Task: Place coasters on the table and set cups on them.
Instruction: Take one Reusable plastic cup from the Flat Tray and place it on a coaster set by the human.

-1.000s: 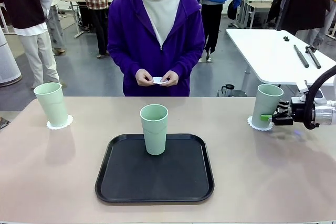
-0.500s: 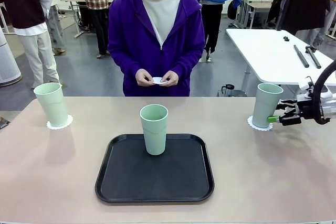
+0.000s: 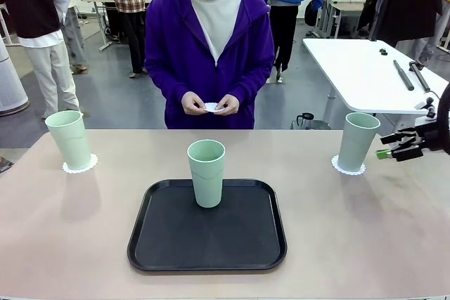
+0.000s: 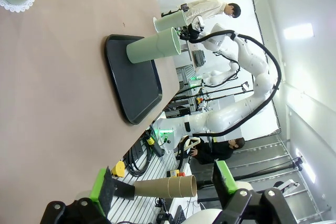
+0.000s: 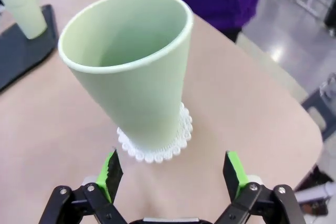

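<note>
Front view: tan table (image 3: 351, 230), left to right.
- Left cup (image 3: 69, 138) upright on left coaster (image 3: 79, 166), near the far-left edge.
- Black tray (image 3: 207, 258) at centre, with the middle cup (image 3: 207, 172) standing directly on its far half.
- Person in a purple hoodie at the far side, hands (image 3: 211, 105) together, pinching a white coaster (image 3: 211, 108) at waist height.
- Right cup (image 3: 357, 141) upright on right coaster (image 3: 349, 168), far right.
- Behind it, a white table (image 3: 358, 61) with dark tools (image 3: 411, 75); people stand further back.

Right gripper (image 3: 387, 146) is slanted downward, pointing at the right cup, just beside it but apart.

Right wrist view: the fingers are spread and empty, green pads short of the cup and clear of it.

Left wrist view: left gripper (image 4: 163, 187) has its fingers spread, nothing between them. The picture is rolled sideways, with the tray and middle cup ahead.
</note>
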Robot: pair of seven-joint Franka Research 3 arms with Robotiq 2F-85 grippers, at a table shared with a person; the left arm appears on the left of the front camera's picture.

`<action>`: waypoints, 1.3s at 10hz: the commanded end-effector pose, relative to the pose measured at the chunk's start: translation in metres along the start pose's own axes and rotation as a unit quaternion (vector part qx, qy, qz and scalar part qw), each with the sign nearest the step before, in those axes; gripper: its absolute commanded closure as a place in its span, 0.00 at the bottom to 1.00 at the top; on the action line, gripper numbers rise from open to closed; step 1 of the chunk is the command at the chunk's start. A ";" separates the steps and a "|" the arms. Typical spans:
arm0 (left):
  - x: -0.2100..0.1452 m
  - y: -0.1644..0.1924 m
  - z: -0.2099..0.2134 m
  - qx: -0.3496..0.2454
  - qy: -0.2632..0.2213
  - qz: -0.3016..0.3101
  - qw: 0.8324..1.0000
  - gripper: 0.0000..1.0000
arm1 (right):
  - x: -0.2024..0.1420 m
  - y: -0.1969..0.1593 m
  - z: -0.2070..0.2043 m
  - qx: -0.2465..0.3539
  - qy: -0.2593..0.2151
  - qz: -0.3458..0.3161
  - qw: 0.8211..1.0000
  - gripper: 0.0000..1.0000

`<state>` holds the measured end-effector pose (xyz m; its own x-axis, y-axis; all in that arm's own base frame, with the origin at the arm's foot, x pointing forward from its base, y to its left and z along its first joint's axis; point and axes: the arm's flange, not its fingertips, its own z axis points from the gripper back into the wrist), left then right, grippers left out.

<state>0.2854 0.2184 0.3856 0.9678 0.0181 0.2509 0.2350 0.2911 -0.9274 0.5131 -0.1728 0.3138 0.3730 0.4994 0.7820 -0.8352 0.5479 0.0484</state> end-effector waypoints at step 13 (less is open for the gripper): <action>-0.001 -0.001 0.002 -0.005 -0.006 -0.007 1.000 0.00 | 0.195 0.108 0.071 -0.164 0.174 -0.164 0.957 0.00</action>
<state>0.2855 0.2183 0.3857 0.9679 0.0176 0.2508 0.2350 0.2910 -0.9274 0.4666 -0.0563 0.5099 0.7725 0.4522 0.4458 -0.4969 0.8676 -0.0191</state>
